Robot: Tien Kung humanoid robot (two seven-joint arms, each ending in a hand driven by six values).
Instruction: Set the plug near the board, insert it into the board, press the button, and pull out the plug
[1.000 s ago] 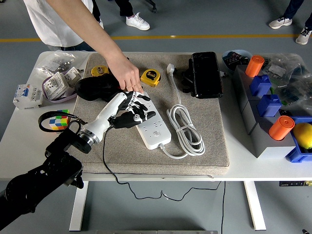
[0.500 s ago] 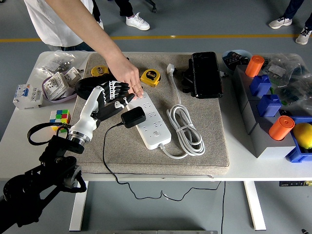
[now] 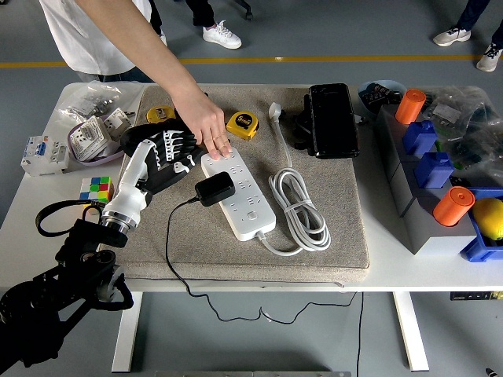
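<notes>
The plug (image 3: 214, 188) is seen sitting on the left side of the white board (image 3: 238, 194), with its black wire running down and off the near edge of the table (image 3: 393, 267). It looks pushed in, though how deep it sits cannot be told. The left hand (image 3: 169, 153) is held just left of the board's far end, apart from the plug, with its fingers loosely spread and nothing held in them. The right hand is not seen. A person's hand (image 3: 206, 126) is laid on the far end of the board, with the fingertips pressed on it, so the board seems to be held in place there. Because the plug is on the board and the left hand is free, the button step is judged to be the one in hand. For the next move, one finger would need to be brought down on the button, which is thought to be at the far end, right by the person's fingers, so care is needed not to bump them. After that, the plug would have to be gripped and pulled straight up. As for containers, a clear bowl (image 3: 94, 137) at the far left is filled with white sockets. At the right, orange cylinders (image 3: 410, 105) are stood on grey blocks (image 3: 424, 145). A yellow fruit (image 3: 489, 216) is kept in a blue tray (image 3: 475, 250) at the right edge.
</notes>
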